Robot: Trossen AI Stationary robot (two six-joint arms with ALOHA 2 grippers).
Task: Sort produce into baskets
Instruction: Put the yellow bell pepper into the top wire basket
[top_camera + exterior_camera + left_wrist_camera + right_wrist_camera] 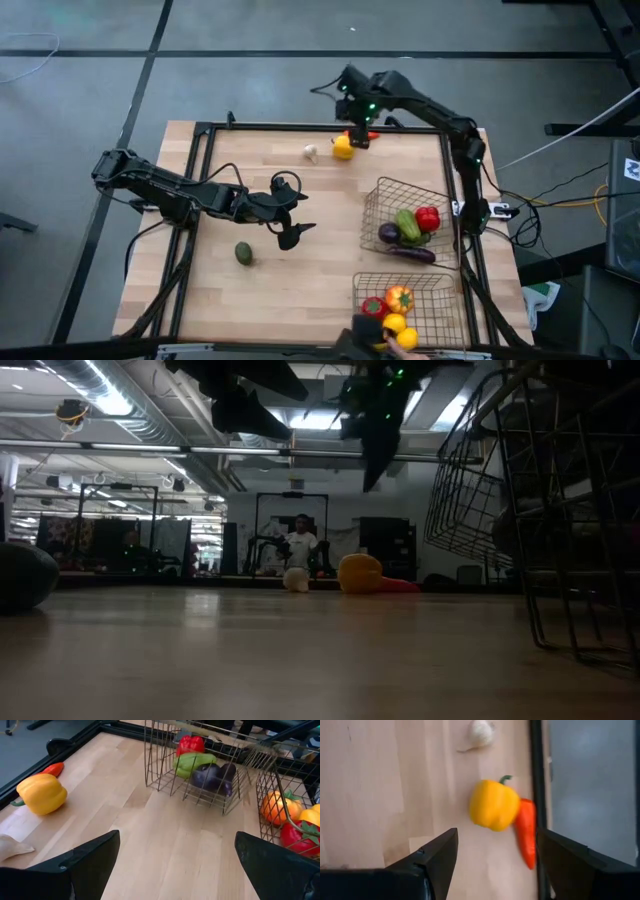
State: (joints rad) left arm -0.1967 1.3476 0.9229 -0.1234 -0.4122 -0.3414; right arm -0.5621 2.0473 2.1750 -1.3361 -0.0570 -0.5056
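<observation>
The right gripper hangs above the yellow pepper, jaws parted and holding nothing. The pepper lies at the table's far edge, touching a red chilli, with the garlic near. It looks light, stiff and smooth, likely slippery; I would grip across its broad middle, clear of the chilli. The left gripper waits wide open and empty mid-table, near the avocado.

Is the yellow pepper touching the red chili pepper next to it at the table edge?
Touching. In the right wrist view the yellow pepper presses against the side of the red chili pepper, with no wood visible between them where they meet.
</observation>
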